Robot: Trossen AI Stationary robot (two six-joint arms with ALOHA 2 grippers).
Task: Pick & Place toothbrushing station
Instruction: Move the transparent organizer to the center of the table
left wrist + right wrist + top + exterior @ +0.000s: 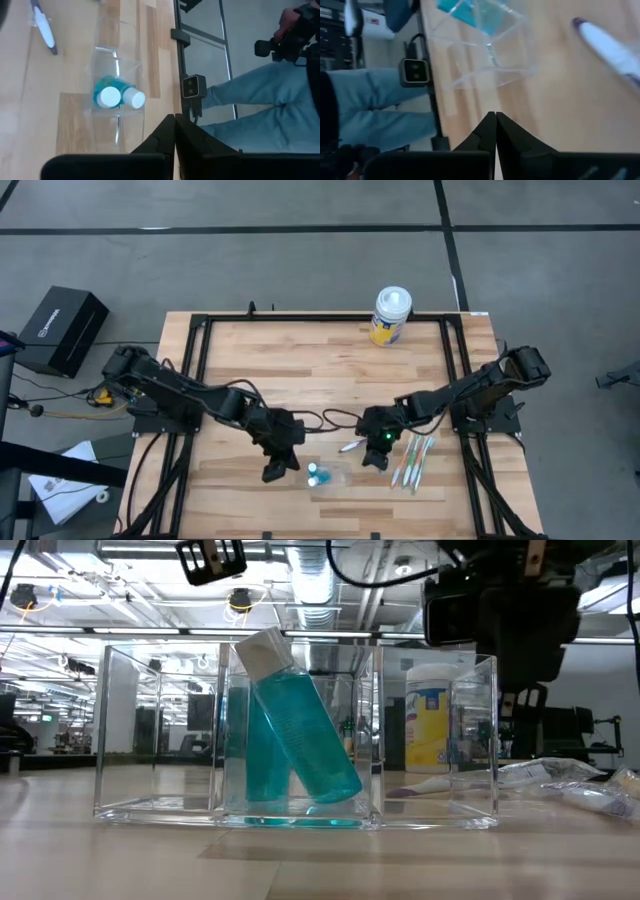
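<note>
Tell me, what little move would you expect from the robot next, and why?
Probably the right gripper opening and dropping onto the white-and-purple toothbrush lying loose beside it. Both teal tubes already stand in the clear organizer, the other toothbrushes are on the table, and both grippers, the left gripper too, are shut and empty.

A white-and-yellow cylindrical wipes canister (391, 316) stood on the light wooden table (300, 365) at 12 o'clock. A black rectangular box (60, 328) lay on the grey floor at 9 o'clock.
</note>
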